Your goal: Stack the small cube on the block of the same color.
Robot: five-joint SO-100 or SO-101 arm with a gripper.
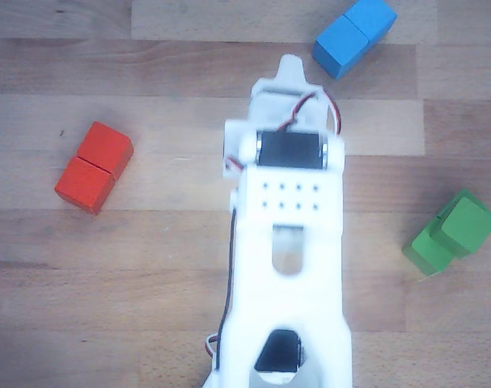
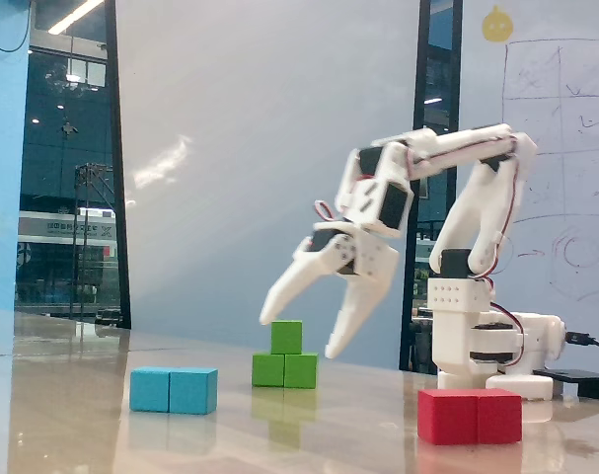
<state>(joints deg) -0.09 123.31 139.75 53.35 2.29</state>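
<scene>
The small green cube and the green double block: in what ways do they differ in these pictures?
The small cube is a single piece; the green block is twice as long, with a seam across its middle. The small cube sits on top of the green block, while the green block rests on the table. Both are green, and the open gripper holds neither.

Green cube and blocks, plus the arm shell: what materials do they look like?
Small green cube and green block: probably painted wood, flat matte colour, crisp edges; no grain visible. Red block and blue block look alike. Arm shell and gripper: white matte plastic, likely 3D-printed. Table: wood-grain planks, glossy in the fixed view.
</scene>
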